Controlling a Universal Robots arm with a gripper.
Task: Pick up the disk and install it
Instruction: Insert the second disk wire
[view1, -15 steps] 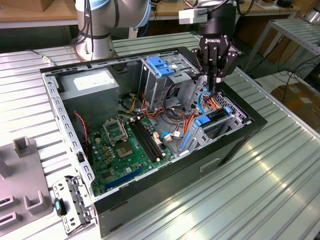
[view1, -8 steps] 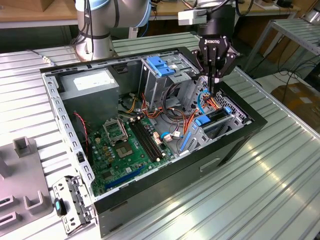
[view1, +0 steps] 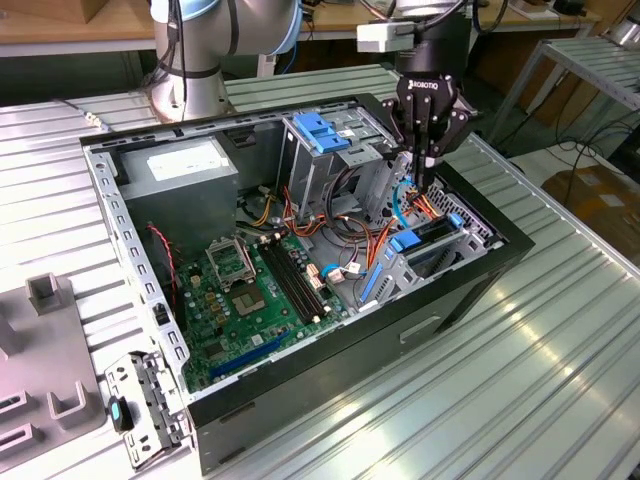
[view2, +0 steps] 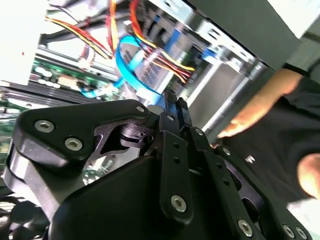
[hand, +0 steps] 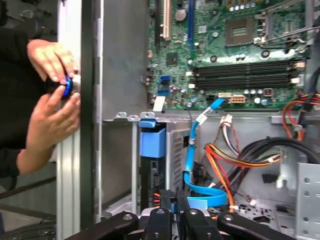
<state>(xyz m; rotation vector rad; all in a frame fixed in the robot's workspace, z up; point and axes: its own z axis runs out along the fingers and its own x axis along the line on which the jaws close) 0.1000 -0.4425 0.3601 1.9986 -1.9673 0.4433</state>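
the disk (view1: 430, 238) sits slotted in the open computer case's (view1: 470, 290) lower bay, largely hidden, at five o'clock of the blue-latched cage (view1: 325, 150). the gripper (view1: 424, 183) hangs at a tilt just above it among cables (view1: 400, 205), fingers (hand: 172, 202) pressed together, holding nothing visible.

You saw a short line of white lettering across the black body of the gripper (view1: 420, 186) in the exterior view, a maker's mark left unread here. A white sticker (view1: 186, 160) lay on top of the grey metal box (view1: 190, 195) at the far corner of the open computer case (view1: 330, 375), and its print was too fine to make out. In the first wrist view a small white tag (hand: 201, 118) ringed the blue cable (hand: 190, 155), and white markings dotted the green motherboard (hand: 210, 35), none of them legible.
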